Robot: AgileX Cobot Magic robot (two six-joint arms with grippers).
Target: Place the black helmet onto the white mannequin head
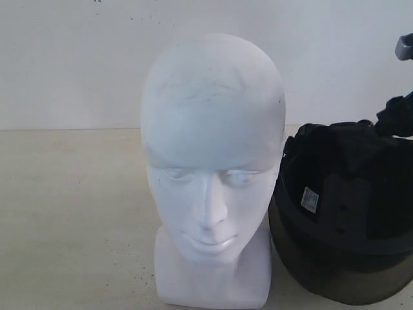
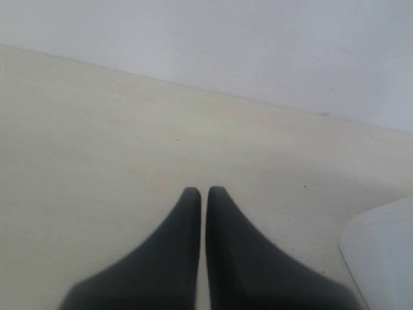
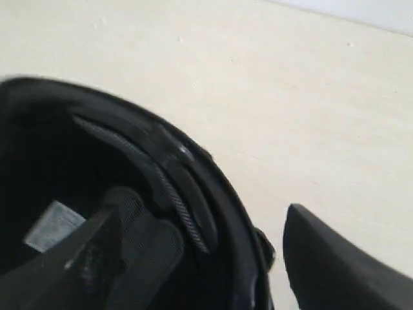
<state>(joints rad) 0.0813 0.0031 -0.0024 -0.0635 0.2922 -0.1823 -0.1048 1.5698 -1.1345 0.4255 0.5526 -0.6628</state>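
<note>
A pale cream tabletop (image 1: 71, 213) meets a plain white wall (image 1: 71, 64) behind.

Left gripper (image 2: 203, 192) fingers pressed together over pale table (image 2: 97, 142). Wall (image 2: 258, 45) at its 12 o'clock. Cropped white object (image 2: 384, 258) at 4 o'clock.

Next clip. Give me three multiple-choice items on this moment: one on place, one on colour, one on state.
1. Where is the black helmet?
A. On the white mannequin head
B. Beside the head, on the table
C. Lifted in the air

2. What colour is the head?
A. White
B. Black
C. Red

3. How is the left gripper?
A. Wide open
B. Shut on nothing
C. Clamped on a strap

Answers:
1. B, the exterior view shows the helmet lying next to the bare head.
2. A, it is plain white.
3. B, the left wrist view shows it closed over bare table.
</note>
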